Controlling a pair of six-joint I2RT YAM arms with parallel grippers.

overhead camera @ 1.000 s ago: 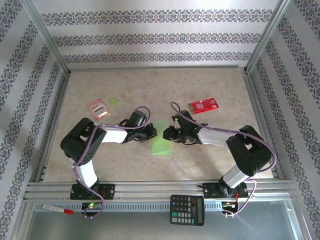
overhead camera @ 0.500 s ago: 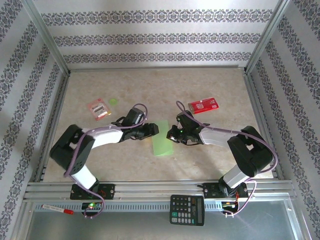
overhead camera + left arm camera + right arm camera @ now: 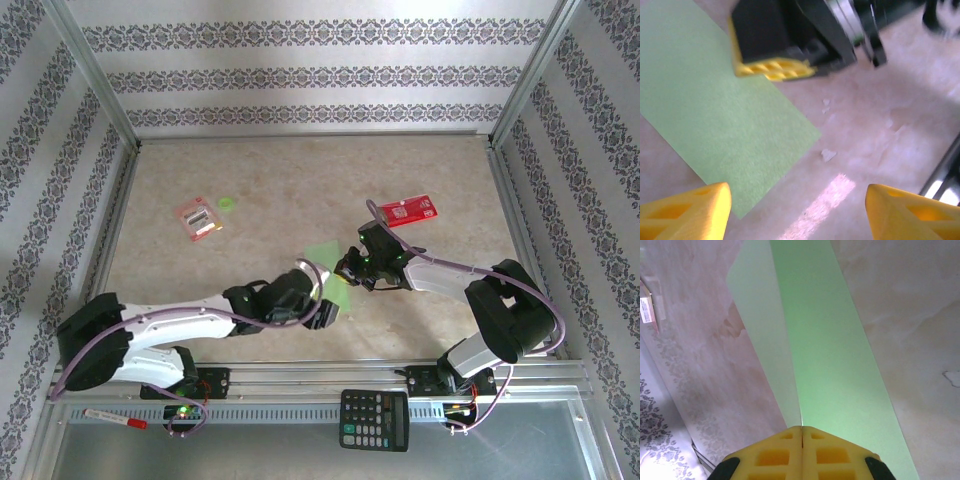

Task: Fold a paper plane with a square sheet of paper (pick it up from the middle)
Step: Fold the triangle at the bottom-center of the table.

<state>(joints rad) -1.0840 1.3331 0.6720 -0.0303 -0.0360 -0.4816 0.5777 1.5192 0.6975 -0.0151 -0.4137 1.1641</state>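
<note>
Change: the left gripper (image 3: 795,212) has let go. A second ago it was closed at the sheet's edge; now its yellow fingers stand spread wide with nothing between them, over bare table (image 3: 880,125) just off a corner of the sheet. The left arm (image 3: 180,320) has lifted and stretched long. Its wrist ends on the base-ward side of the red-and-white packet (image 3: 405,211), well apart from it.

The right gripper (image 3: 801,432) has its fingers pressed together, pinching the square sheet of paper (image 3: 835,340) at one end. Over the last second it has crept toward the packet and now sits near it, also base-ward.

Sheet: a narrow green strip with a paler band along one long side. Folded flap or lifted layer, cannot tell. It lies between the packet and the left gripper.

Reading: the hold has passed to the right arm alone, which frees the left to come back in for a press or the next fold. The plane looks far from done, with no pointed nose visible.
</note>
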